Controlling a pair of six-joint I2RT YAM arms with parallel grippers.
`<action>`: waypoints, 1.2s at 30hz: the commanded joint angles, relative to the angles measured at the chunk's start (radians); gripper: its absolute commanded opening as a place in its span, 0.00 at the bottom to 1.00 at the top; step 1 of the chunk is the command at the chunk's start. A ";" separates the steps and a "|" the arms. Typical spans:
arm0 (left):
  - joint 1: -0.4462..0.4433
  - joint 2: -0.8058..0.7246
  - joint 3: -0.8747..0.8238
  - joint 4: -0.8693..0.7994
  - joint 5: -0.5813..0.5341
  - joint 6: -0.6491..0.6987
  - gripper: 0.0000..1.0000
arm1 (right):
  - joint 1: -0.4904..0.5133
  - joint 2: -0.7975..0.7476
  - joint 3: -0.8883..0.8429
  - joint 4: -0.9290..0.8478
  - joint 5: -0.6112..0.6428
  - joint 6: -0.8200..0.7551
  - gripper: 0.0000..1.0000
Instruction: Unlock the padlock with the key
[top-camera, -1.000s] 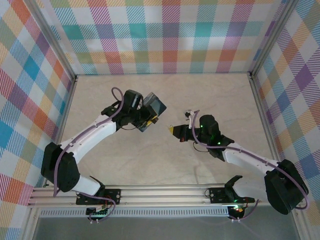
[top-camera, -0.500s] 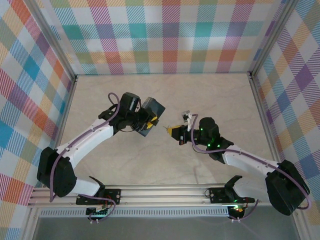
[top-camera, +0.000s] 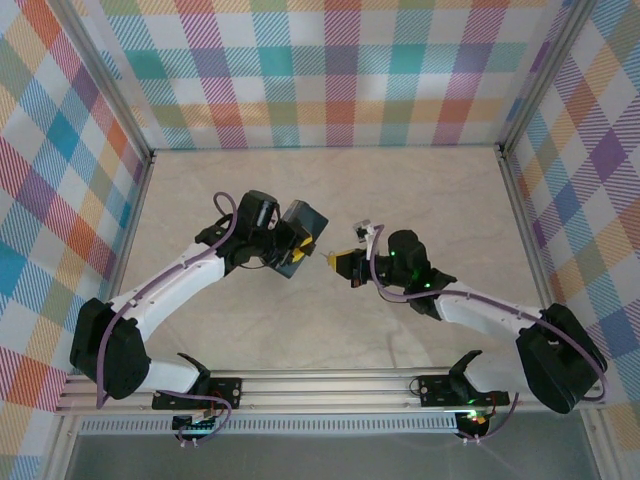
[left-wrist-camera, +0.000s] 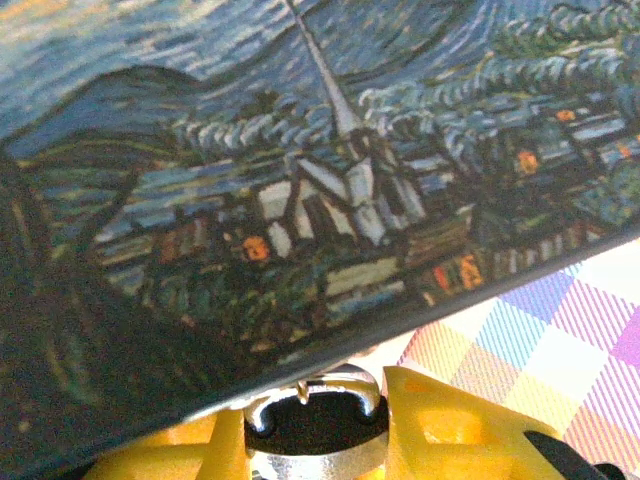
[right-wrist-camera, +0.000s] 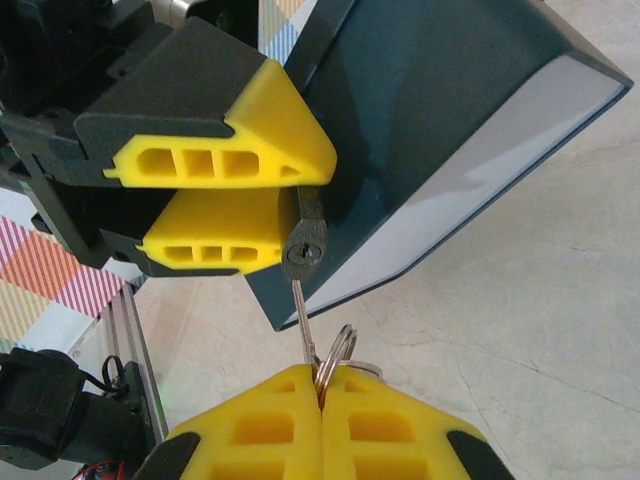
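1. Nearest the right wrist camera, the right jaws are pressed together. Their yellow fingertips (right-wrist-camera: 280, 425) pinch the head of the key (right-wrist-camera: 301, 315), and a wire ring (right-wrist-camera: 341, 350) is looped beside it.
2. The key is a thin silvery blade pointing up and away from those jaws. Its tip is still just short of the keyhole end of the padlock (right-wrist-camera: 303, 250).
3. The padlock is tiny and dark, seen end-on here. From the left wrist camera its silvery shackle curves over the dark body (left-wrist-camera: 315, 425).
4. The left jaws stand narrow, clamped on the padlock with a yellow finger (right-wrist-camera: 225, 160) on each side.
5. Just behind is a box (right-wrist-camera: 450, 130) painted with a swirling night sky over a village. The shackle reaches its lower edge.
6. Farthest lies the pale marbled tabletop (right-wrist-camera: 540, 330).
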 joint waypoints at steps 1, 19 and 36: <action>0.003 -0.050 -0.002 0.073 0.016 -0.002 0.16 | 0.011 0.017 0.049 0.036 -0.010 -0.026 0.00; 0.006 -0.088 -0.037 0.102 0.019 -0.019 0.15 | 0.016 0.115 0.066 0.107 -0.024 0.003 0.00; 0.011 -0.075 -0.033 0.049 0.063 0.029 0.15 | 0.046 0.189 0.154 0.124 -0.055 -0.022 0.00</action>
